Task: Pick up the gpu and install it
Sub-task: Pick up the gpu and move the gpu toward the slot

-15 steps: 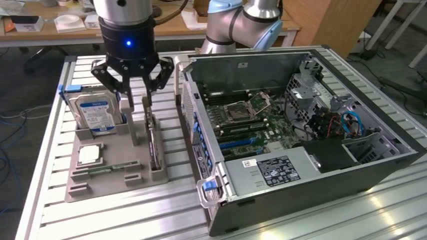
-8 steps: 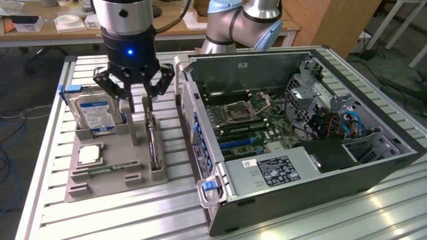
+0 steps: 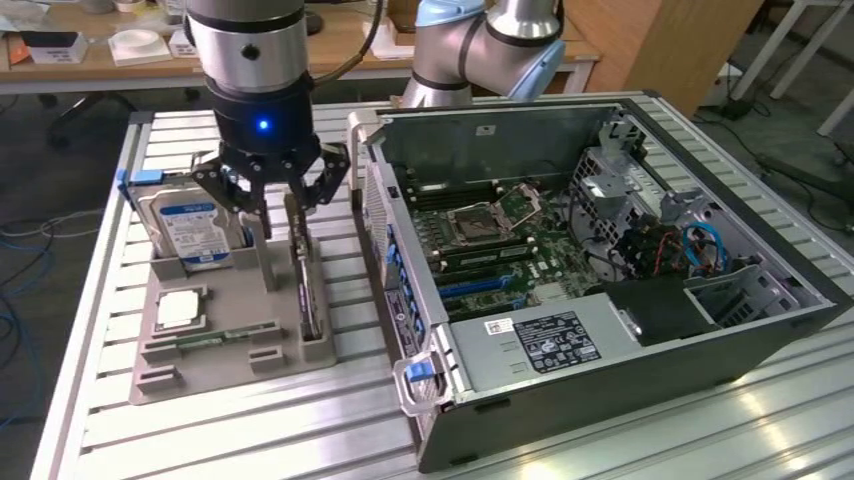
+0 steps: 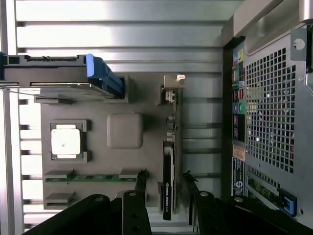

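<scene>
**Operator:** What's the surface like?

**Spotter:** You're over a slatted metal table [image 3: 200,440], with desks in the background. A grey holder tray [image 3: 227,372] sits on it, just beside an open computer case [image 3: 747,330].

**Operator:** Where's the gpu?

**Spotter:** Your gpu [image 4: 168,161] stands on its long edge in a slot along the tray's edge nearest the case, silvery bracket at one end.

**Operator:** And my gripper?

**Spotter:** Your gripper [image 4: 164,175] hangs right above the card. Its fingers [image 4: 141,182] are spread, one on each side of the card, with a gap showing on both sides.

**Operator:** Anything else on the tray?

**Spotter:** A hard drive [image 3: 194,232] stands upright at the corner away from the case. A processor [image 3: 178,308] and a memory stick [image 3: 220,338] lie flat along that same far edge.
</scene>
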`<state>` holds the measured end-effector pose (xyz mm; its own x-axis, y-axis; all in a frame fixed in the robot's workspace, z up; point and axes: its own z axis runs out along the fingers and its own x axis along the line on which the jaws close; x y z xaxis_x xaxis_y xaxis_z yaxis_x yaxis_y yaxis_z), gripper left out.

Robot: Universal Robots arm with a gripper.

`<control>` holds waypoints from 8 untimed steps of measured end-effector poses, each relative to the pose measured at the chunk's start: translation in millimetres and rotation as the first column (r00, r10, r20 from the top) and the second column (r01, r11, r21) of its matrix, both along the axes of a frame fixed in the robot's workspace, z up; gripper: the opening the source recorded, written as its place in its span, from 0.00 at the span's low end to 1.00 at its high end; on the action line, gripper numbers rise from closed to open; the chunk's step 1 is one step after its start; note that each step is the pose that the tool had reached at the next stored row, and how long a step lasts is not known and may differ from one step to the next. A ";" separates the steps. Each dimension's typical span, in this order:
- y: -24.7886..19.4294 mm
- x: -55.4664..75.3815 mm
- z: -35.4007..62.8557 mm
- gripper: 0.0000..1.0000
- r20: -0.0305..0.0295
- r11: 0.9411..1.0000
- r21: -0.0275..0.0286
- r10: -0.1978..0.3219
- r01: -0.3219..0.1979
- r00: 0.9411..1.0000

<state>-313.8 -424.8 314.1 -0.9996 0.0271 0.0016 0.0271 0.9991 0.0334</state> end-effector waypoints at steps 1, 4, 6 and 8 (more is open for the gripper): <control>-1.0 0.0 -1.9 0.42 0.000 1.000 0.000 0.000 0.000 1.000; -4.2 0.0 -6.8 0.42 0.000 1.000 0.000 0.000 0.000 1.000; -6.7 0.0 -9.9 0.42 0.000 1.000 0.000 0.001 -0.001 1.000; -9.4 0.0 -13.7 0.42 0.000 1.000 0.000 0.001 -0.001 1.000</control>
<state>-313.8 -434.3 300.4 -0.9997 0.0260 0.0014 0.0260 0.9991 0.0334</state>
